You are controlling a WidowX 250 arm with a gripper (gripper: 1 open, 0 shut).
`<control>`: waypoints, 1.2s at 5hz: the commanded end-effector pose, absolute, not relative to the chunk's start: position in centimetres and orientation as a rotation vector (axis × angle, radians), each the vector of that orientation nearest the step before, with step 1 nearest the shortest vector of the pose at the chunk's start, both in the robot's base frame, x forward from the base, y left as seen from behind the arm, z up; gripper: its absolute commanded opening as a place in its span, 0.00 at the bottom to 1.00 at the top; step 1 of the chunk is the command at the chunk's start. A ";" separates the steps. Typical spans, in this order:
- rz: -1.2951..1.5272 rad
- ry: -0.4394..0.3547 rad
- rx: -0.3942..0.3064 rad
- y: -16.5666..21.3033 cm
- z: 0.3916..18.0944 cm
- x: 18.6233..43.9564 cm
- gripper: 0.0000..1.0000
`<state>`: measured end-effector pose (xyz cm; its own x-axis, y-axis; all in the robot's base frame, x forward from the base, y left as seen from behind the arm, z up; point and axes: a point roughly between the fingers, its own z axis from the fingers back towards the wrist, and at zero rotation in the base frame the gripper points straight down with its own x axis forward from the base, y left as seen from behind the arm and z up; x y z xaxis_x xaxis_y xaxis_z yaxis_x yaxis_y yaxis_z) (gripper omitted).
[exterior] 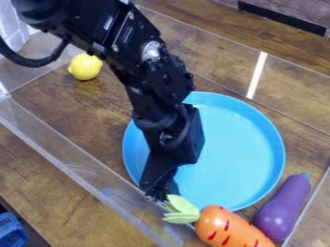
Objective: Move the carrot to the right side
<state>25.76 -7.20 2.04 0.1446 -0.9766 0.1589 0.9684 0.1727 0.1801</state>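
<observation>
This looks like a robot test bench in a lab rather than a home; a black robot arm [123, 58] reaches over a wooden surface [296, 72] fenced by low clear plastic walls [58, 154]; the things laid out are plastic play food and a dish, namely a toy carrot [222, 228], a purple eggplant [287, 209], a yellow lemon [85, 67] and a blue plate [245, 135]; no cooking gear shows, and the surroundings beyond the pen are too cropped to tell.
</observation>
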 end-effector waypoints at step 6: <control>-1.472 -0.202 0.022 -6.5 1.2 25.7 1.00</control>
